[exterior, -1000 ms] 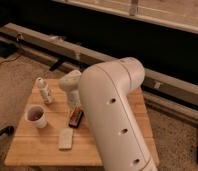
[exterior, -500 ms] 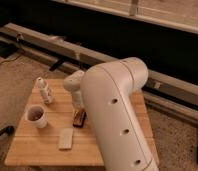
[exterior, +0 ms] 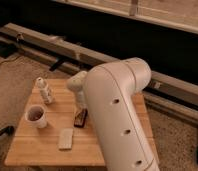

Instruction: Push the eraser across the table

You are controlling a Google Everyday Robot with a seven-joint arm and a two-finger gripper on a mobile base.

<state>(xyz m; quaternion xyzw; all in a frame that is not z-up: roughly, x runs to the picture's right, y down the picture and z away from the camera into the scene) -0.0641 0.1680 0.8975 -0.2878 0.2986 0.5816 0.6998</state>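
The gripper [exterior: 81, 103] is seen at the eraser's [exterior: 81, 118] 12 o'clock on the table [exterior: 37, 147]. Whether it is open or closed cannot be told.

The bulky white rounded arm [exterior: 119, 120] rises from 5 o'clock, bends at its elbow [exterior: 134, 75], and reaches toward 9 o'clock. Its cream wrist [exterior: 77, 82] turns downward, and the pincer [exterior: 81, 104] hangs at 6 o'clock beneath it.
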